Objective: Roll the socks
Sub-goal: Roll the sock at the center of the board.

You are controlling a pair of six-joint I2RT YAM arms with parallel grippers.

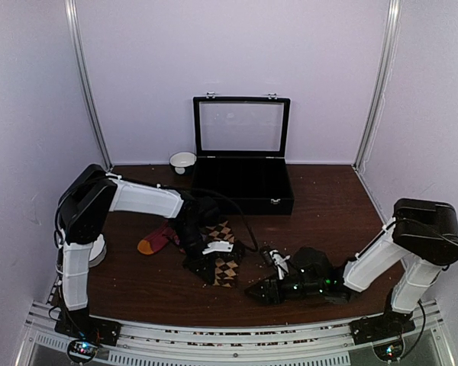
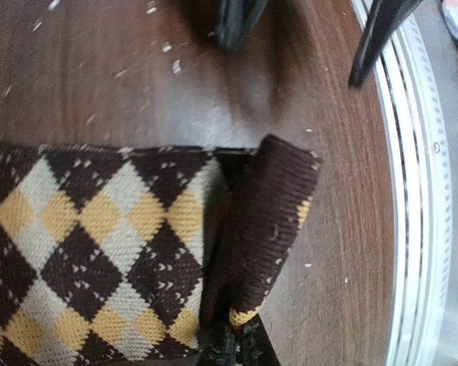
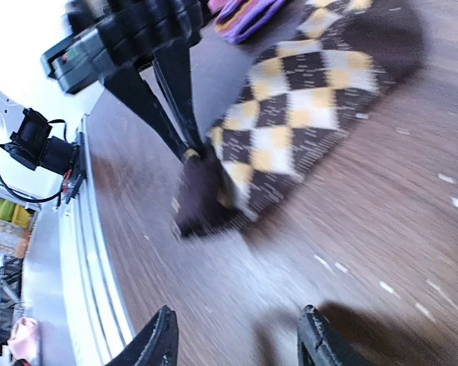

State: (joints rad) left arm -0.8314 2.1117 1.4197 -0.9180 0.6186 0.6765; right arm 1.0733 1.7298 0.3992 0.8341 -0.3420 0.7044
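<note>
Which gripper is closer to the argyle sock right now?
Left. The left gripper is pinching the folded cuff of the argyle sock; the right gripper hangs open to its right, not touching it.

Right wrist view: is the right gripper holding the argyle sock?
No, the right gripper stands open and empty, while the argyle sock lies beyond it, pinched by the left gripper.

My left arm [image 1: 145,200] and right arm [image 1: 378,259] share one build: white tube links between boxy black joint housings. A thin black cable [image 1: 240,213] loops off the left wrist. The left gripper [image 2: 235,351] is black and carries a white tag [image 1: 217,248]. The right gripper [image 3: 237,347] is black too, with blunt, slightly curved fingers [image 3: 162,341] and small green lights [image 1: 324,282] behind it.
</note>
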